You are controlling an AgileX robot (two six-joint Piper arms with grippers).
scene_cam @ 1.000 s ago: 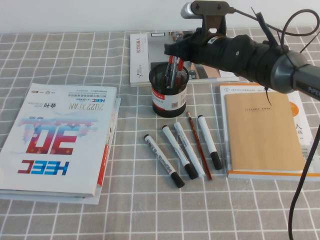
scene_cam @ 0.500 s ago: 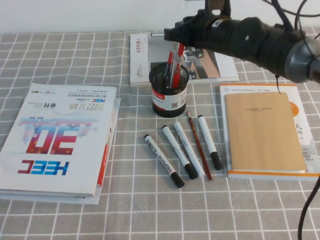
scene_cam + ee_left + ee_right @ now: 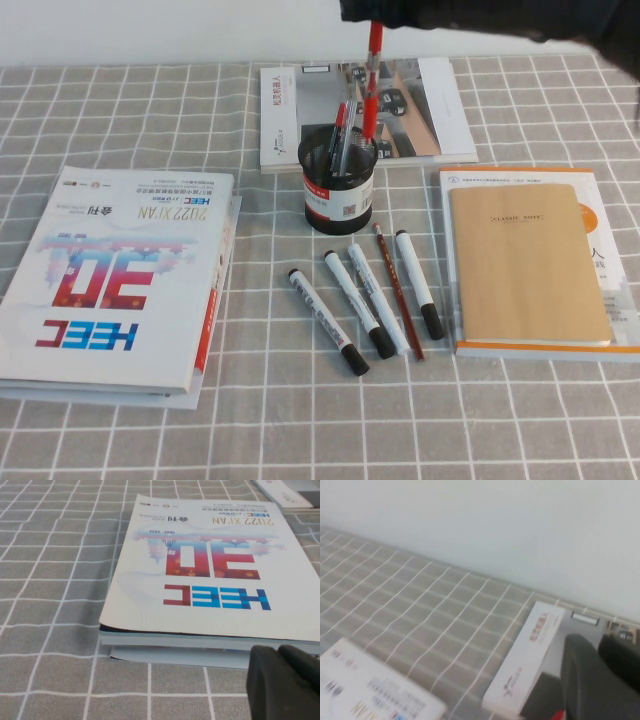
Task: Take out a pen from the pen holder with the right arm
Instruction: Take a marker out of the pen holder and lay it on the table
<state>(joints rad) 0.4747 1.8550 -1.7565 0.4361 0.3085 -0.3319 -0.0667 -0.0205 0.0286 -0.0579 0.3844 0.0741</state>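
Pen lift-out: right gripper (image 3: pixel 372 16), clamped on a red pen (image 3: pixel 374 42), hangs over the pen holder (image 3: pixel 338 202) near the tabletop's far edge. Early sideways travel could snag the rim and topple it. Left gripper (image 3: pixel 281 680), closed and empty, rests beside the book stack (image 3: pixel 210 570).

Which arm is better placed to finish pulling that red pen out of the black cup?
The right. The right gripper, high above the pen holder, is shut on the red pen, whose lower end is near the rim. The left gripper sits far off beside the book.
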